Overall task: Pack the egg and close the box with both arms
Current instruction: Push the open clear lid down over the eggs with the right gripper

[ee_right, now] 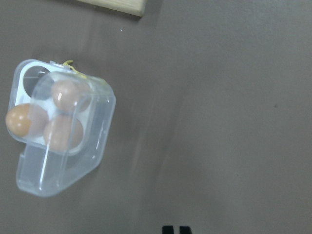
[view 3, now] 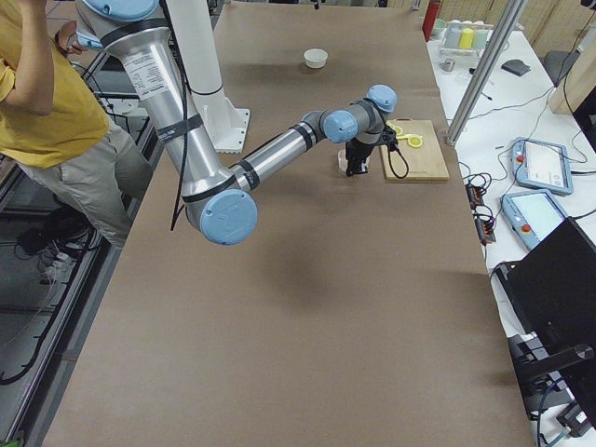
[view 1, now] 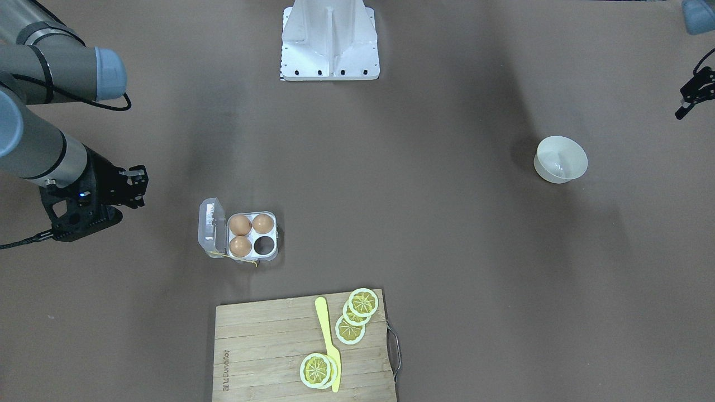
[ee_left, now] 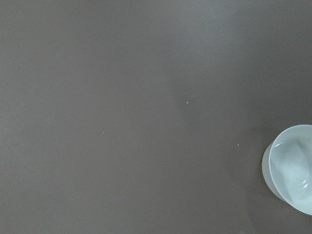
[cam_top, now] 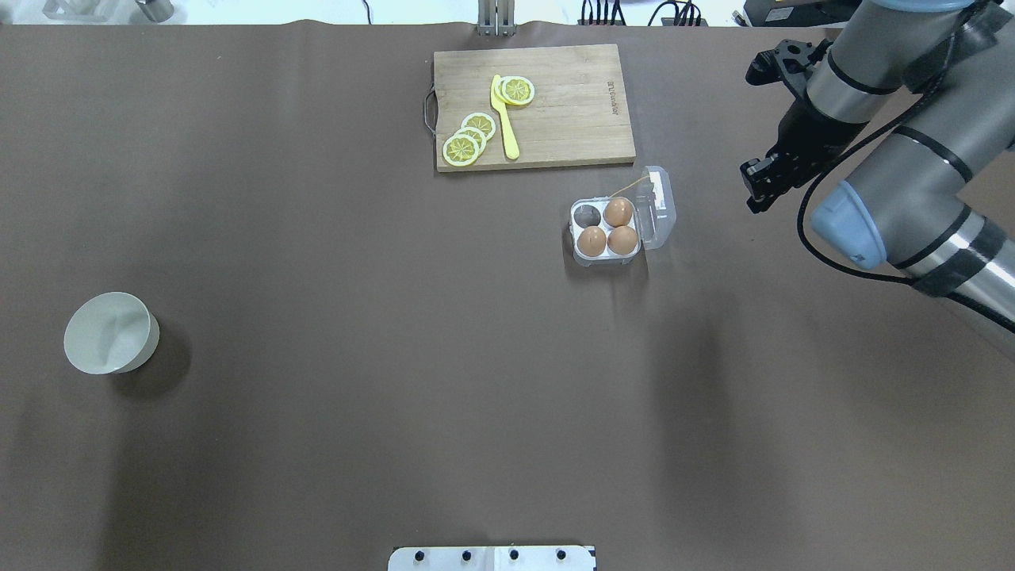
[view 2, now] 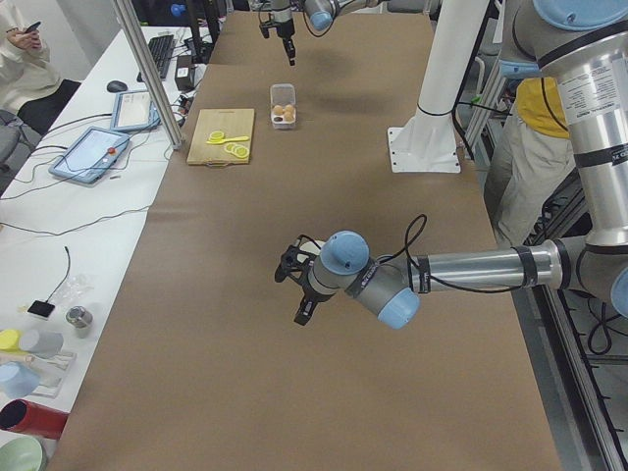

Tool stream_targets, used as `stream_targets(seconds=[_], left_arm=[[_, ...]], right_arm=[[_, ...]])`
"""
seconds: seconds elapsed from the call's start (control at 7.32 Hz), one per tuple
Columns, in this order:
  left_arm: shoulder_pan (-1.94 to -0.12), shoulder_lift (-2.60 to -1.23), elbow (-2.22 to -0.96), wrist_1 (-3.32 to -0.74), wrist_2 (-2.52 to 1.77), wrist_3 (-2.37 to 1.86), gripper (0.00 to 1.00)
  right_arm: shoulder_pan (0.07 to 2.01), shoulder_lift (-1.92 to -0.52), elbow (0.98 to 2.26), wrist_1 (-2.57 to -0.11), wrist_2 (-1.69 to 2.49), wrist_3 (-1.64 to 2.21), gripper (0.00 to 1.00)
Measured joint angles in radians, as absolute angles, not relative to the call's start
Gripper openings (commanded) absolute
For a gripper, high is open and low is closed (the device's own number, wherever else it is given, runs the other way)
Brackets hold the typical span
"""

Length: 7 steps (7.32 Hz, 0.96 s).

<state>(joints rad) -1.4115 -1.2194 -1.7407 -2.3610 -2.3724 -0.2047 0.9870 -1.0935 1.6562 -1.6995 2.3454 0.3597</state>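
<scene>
The right tool (cam_top: 760, 186) hangs above the bench (cam_top: 317, 396), off to the side of the box (cam_top: 607, 231), and does not touch it. In its own wrist view its two black tips sit close together with nothing between them. The left tool (view 1: 692, 95) is far away at the other end, near the white bowl (view 1: 560, 159). It is spread wide open.

The box sits on the bench just beside a corner of the wooden board (cam_top: 555, 119). Its clear lid (cam_top: 660, 205) is open and leans out on the side nearest the right tool. The lid is thin plastic and looks bendy and slippery. The whole box looks light, so I think it would slide if only one tool pushed it. A good plan is for one tool to hold the white tray by its edge. The other tool can then push the lid's free edge over and down.

Three eggs (cam_top: 618, 212) sit in three of the four cups. Eggs are smooth and round and break easily, so take one softly by its sides. The fourth cup (cam_top: 587, 214), on the side away from the lid, is empty. I see no loose egg anywhere. The bowl looks empty too. The board holds lemon slices (cam_top: 468, 139) and a yellow knife (cam_top: 506, 119).
</scene>
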Motion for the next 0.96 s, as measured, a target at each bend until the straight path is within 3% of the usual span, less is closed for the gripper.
stream_targets(seconds=[0.96], left_arm=[[-1.436,-1.206,-1.737,-2.369,-2.379,-0.198,0.97]], right_arm=[[0.959,-0.875,1.324,-1.544,2.454,0.41,0.0]])
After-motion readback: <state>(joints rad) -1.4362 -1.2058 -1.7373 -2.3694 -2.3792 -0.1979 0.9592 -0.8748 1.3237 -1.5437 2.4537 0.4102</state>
